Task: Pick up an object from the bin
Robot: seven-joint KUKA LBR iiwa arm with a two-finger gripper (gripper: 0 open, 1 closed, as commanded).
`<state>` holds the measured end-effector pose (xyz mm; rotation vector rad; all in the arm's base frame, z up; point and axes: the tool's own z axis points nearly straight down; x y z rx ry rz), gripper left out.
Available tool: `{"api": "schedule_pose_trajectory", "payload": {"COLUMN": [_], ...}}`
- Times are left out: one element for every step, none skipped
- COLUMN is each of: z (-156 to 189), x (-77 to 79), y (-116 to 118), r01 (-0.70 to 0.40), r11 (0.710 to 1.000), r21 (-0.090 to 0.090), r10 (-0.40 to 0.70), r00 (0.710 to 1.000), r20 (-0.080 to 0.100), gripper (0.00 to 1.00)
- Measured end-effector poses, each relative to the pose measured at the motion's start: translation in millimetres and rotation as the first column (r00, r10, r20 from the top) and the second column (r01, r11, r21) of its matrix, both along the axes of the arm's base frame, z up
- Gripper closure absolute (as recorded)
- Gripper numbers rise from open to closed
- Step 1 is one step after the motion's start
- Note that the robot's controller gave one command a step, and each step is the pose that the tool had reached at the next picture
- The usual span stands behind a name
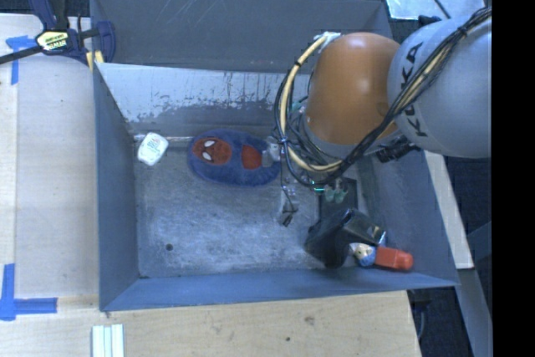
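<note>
Nearest to me, in the near right corner of the bin (117,205), lies a black lumpy object (333,240). A small orange-ended toy (393,260) touches it on its right side. The gripper (288,209) hangs just beyond this black object and a little to its left, over bare floor. I cannot tell if it is open or closed.

Farther back, against the far wall, lies a blue soft pouch (230,159) with a red mask face on it. Its long axis runs left to right along that wall. From the gripper it lies away and to the left, near but not below it. A small white object (152,148) sits well apart, at the far left.

I judge that the black object is the closer candidate, toward me and to the right. The pouch would need a grasp across its short side.
</note>
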<state>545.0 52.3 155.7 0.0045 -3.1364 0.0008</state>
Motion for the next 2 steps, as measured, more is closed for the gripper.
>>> {"api": "schedule_pose_trajectory", "payload": {"z": [-87.0,-83.5], "x": [70.8,69.3], "y": [22.4,22.2], "r01": [-0.096,-0.095], "r11": [0.995,0.995], "r21": [-0.001,0.0], "r10": [0.096,0.095], "r00": [0.995,0.995], "r20": [0.014,0.005], "gripper": [0.0,1.0]}}
